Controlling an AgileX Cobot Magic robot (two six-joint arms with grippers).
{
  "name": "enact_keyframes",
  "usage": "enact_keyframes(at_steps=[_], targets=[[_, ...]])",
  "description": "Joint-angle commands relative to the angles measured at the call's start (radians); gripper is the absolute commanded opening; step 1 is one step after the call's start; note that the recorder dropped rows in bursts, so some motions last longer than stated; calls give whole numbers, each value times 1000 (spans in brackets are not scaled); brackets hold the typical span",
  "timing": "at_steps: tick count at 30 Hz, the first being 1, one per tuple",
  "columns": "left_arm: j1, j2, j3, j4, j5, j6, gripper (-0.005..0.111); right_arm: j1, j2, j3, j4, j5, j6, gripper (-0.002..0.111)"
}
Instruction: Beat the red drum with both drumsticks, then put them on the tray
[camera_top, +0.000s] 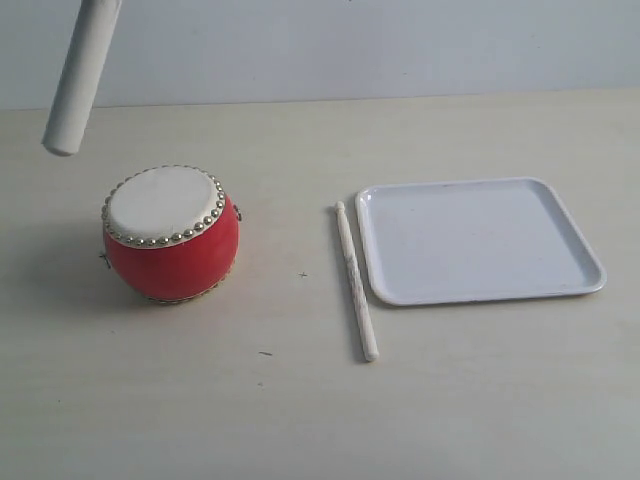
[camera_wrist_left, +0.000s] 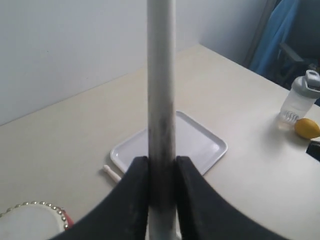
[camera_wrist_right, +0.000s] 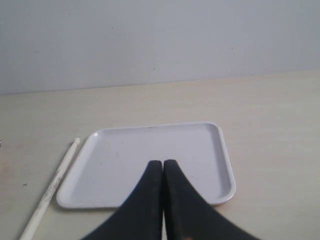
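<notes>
Matte beige table (camera_top: 300, 430). White plastic tray (camera_top: 480, 240), rounded corners, low rim, holds nothing: put-down not done. Red drum (camera_top: 170, 235), glossy barrel, pale skin, gold studs, well apart from tray. Loose stick (camera_top: 355, 280), slim pale wood, lies on table just beside tray. Held stick (camera_top: 82, 75) hangs above drum, clamped in left gripper (camera_wrist_left: 161, 172). Right gripper (camera_wrist_right: 163, 167) pinched together, empty, so two-stick beating likely not begun.

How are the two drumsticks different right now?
The held drumstick is pinched in the left end effector; nothing touches the lying drumstick. The held drumstick hangs tilted in the air near the red drum; the lying drumstick rests flat on the table beside the tray. Both are slim, pale sticks.
</notes>
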Motion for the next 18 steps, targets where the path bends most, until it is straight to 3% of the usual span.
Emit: enact_keyframes(at_steps=[1, 13, 18], targets=[[-7, -24, 50, 48, -19, -4, 0, -3, -6, 4, 1, -3, -3, 0], [-7, -24, 52, 48, -2, -9, 0, -3, -6, 4, 1, -7, -3, 0], [-7, -24, 52, 48, 0, -9, 0, -3, -6, 4, 1, -110, -3, 0]])
